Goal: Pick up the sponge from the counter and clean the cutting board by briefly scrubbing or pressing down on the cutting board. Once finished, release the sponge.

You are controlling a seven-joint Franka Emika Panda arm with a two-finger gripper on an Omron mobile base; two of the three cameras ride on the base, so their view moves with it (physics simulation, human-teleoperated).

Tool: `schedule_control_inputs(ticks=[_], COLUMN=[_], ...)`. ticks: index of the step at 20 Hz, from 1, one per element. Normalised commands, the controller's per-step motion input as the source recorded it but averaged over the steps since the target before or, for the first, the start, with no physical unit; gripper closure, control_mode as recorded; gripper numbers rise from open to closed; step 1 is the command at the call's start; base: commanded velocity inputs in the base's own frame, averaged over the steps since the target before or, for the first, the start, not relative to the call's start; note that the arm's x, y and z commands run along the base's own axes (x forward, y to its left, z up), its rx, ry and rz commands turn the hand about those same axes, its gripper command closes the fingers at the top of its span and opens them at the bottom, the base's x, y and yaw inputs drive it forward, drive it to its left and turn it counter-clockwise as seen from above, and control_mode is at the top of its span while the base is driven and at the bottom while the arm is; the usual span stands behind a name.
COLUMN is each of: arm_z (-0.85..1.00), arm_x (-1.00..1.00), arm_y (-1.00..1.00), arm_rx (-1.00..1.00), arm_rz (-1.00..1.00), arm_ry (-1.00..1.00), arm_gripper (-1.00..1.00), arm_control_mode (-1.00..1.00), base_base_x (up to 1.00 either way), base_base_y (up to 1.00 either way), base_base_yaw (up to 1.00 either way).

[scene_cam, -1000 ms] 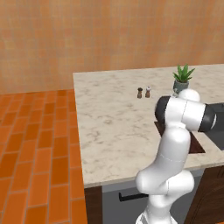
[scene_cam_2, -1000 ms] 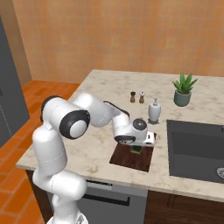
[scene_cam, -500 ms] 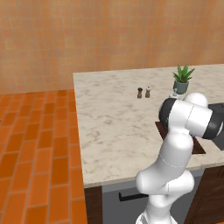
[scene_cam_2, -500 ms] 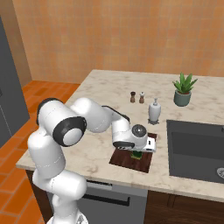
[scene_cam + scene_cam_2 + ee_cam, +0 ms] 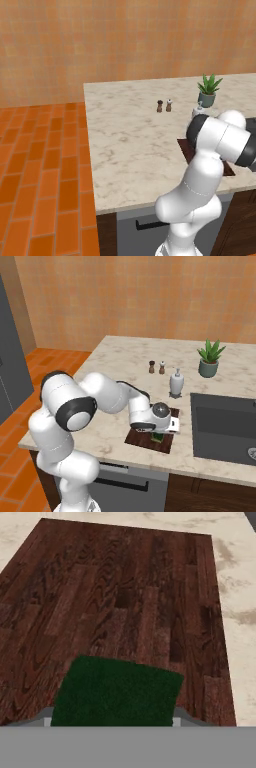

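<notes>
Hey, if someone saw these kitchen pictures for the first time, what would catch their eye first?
Probably the big white arm folded low over the cutting board at the counter's near edge, beside the sink. In the hand view the dark green sponge sits between the jaws over the board's brown wood. Behind stands a potted plant.

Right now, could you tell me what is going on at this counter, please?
The white arm has its gripper low over the cutting board, holding the sponge between its fingers, green face up. The board lies on the counter beside the sink. Whether the sponge is actually pressing on the wood is hard to tell. It has not been released. A soap bottle, two small shakers and a potted plant stand further back.
</notes>
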Motion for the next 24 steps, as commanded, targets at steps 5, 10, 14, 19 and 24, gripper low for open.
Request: schedule_control_inputs(ticks=[5, 10, 14, 19, 24], arm_z=[0.00, 0.00, 0.00, -0.01, -0.21], arm_x=[0.66, 0.58, 0.51, 0.23, -0.76], arm_y=[0.00, 0.00, 0.00, -0.01, -0.02], arm_rx=[0.00, 0.00, 0.00, 0.00, 0.00], arm_rz=[0.00, 0.00, 0.00, 0.00, 0.00], arm_ry=[0.00, -0.01, -0.04, -0.03, 0.00], arm_gripper=[1.00, 1.00, 1.00, 1.00, 1.00], arm_control_mode=[-1.00, -1.00, -1.00, -1.00, -1.00], base_base_x=[0.00, 0.00, 0.00, 0.00, 0.00], base_base_y=[0.00, 0.00, 0.00, 0.00, 0.00], base_base_yaw=[0.00, 0.00, 0.00, 0.00, 0.00])
